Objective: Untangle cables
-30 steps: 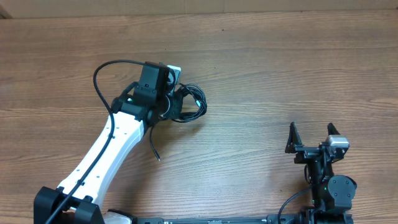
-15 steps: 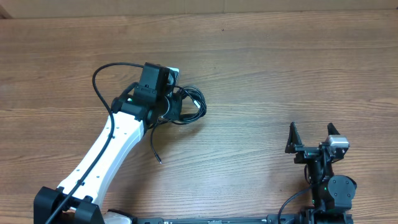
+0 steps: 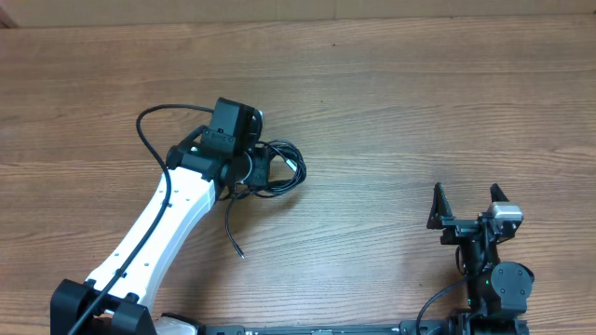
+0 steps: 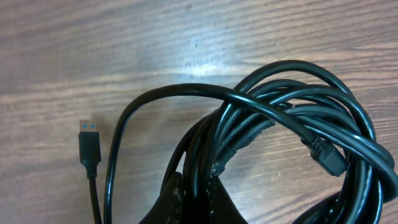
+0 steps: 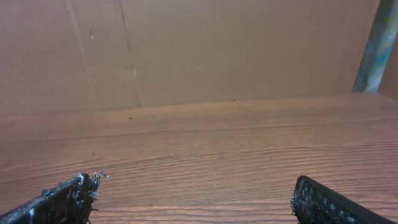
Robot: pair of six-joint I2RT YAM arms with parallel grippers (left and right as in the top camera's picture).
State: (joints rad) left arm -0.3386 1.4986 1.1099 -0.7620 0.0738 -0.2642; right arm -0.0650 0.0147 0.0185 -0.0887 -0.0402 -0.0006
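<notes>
The left fingers [image 4: 171, 208] are pinched shut on the cables [image 3: 282, 167] — a coiled bundle left of centre above the tabletop [image 3: 419, 112], seemingly caught by only some strands. Its loose tail [image 3: 231, 228] trails toward the left arm's base; the right fingers [image 5: 62, 199] — spread wide, empty — sit well apart.

Light falls evenly and softly from above across the desk [image 3: 419, 112] in the overhead view, with thin, faint shadows and crisp wood grain throughout. In the left wrist view a pale patch of glare sits on the wood just beyond the left hand [image 4: 191, 193], and the cables [image 4: 292, 118] carry narrow glossy highlights (the fingers [image 4: 177, 200] themselves are dark and blurred). The right wrist view is dimmer and reddish, and at the right hand [image 5: 199, 205] the fingertips [image 5: 65, 199] look soft.
</notes>
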